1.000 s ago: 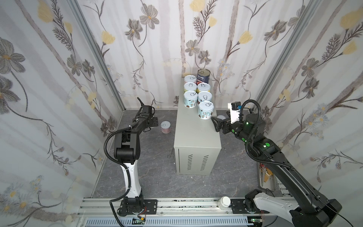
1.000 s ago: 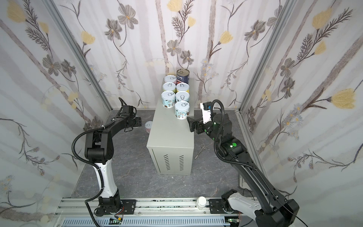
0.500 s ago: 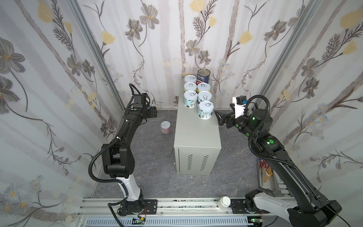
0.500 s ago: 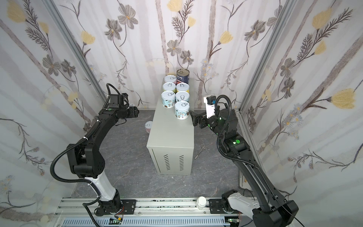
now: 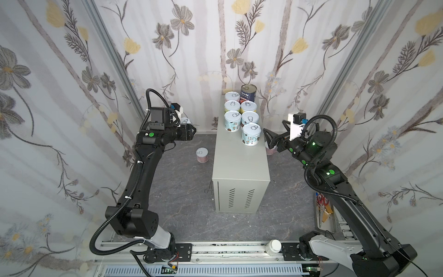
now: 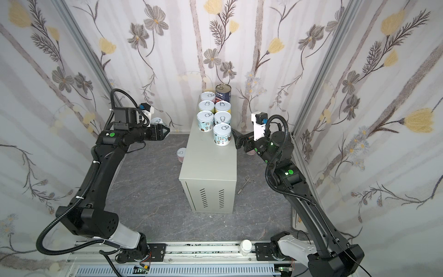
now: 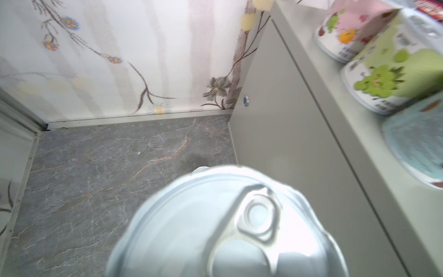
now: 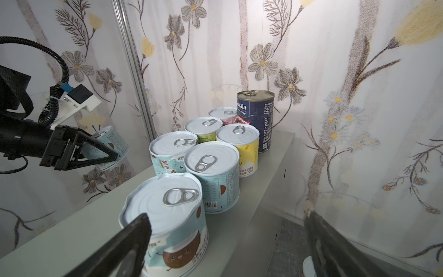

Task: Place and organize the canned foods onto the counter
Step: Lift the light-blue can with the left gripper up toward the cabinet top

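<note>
where floral walls [image 5: 191,60] ring marbled floor [image 5: 182,191], seemingly seven cans [image 5: 249,118] top the counter [image 5: 239,165].

desk [image 5: 239,167]: tall light-grey metal box, flat top, vent slits in front. seven cans stand upright at its far end in two columns: tall dark-blue can [image 5: 248,94] beside back pink can [image 5: 232,96], then yellow can [image 5: 248,107] beside yellow-green can [image 5: 232,107], then left blue can [image 5: 232,122] and right blue can [image 5: 250,119], with front blue can [image 5: 251,135] alone in the right column. held can [image 8: 117,144]: blue label, tilted, in the air left of the desk, clamped in the left fingers [image 8: 111,156]. floor pink can [image 5: 202,155] upright left of the desk. right floor can [image 5: 271,151] mostly hidden.
</note>
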You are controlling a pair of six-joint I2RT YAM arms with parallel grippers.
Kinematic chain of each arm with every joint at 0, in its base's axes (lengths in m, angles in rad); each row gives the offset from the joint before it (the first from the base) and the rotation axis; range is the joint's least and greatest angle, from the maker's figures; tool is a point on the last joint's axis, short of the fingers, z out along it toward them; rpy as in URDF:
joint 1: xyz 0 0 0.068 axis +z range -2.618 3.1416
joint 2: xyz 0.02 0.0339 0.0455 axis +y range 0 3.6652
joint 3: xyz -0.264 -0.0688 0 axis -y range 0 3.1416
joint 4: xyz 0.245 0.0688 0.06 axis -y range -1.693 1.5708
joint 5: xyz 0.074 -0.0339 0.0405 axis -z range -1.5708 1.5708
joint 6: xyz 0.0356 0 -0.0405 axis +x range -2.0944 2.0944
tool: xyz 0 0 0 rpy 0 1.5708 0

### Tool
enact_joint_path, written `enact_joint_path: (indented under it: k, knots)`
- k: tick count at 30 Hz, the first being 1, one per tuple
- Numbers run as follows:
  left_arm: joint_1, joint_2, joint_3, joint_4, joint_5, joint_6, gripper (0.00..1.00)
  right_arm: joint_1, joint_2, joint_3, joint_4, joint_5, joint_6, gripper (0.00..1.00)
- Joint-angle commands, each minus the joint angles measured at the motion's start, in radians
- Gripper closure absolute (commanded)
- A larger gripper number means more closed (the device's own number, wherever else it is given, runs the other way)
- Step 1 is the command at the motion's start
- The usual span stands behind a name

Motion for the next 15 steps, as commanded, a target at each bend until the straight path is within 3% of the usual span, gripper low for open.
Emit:
enact_joint_path:
  k: [1, 7, 15]
  knots:
    - [-0.01, -0.031, 0.019, 0.005, 0.075, -0.002, 0.41, 0.001, -0.021, -0.002, 0.032, -0.011, 0.013, 0.0]
    - [-0.04, -0.053, 0.044, -0.025, 0.15, -0.008, 0.42, 0.0, -0.048, -0.015, 0.023, -0.029, 0.028, 0.0]
    - [-0.165, -0.011, 0.162, -0.145, 0.123, 0.059, 0.42, 0.0, -0.071, -0.033, 0.009, -0.044, 0.025, 0.0]
